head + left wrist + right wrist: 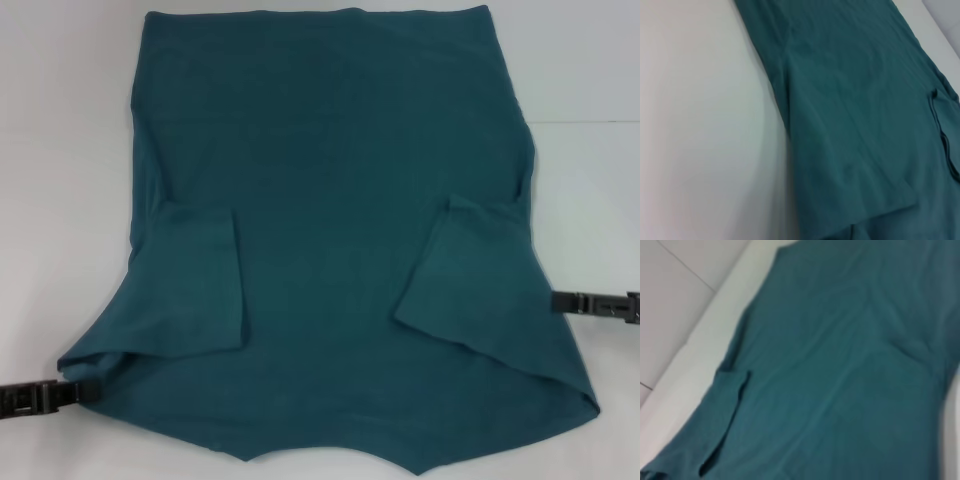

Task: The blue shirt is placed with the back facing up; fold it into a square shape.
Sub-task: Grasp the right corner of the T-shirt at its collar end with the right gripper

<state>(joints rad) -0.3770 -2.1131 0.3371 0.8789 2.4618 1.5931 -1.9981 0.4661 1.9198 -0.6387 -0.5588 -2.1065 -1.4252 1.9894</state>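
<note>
Spread flat across the centre of the head view: the blue shirt (330,200), both sleeves folded inward. Soft, light, limp; best pinched at the near shoulder corners. Left gripper (60,395) at lower left touching the hem edge, right gripper (570,302) at right edge; open or clenched, cannot tell.

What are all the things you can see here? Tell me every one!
blue shirt: one, dark teal-blue, spread flat over the middle of the table, plain side up, both sleeves folded inward on top of it
left sleeve: one, teal-blue, folded in on the shirt's left side
right sleeve: one, teal-blue, folded in on the shirt's right side
table: one, white, under the shirt
left pincer: one, black, low at the shirt's near left edge
right pincer: one, black, at the shirt's right edge
</note>
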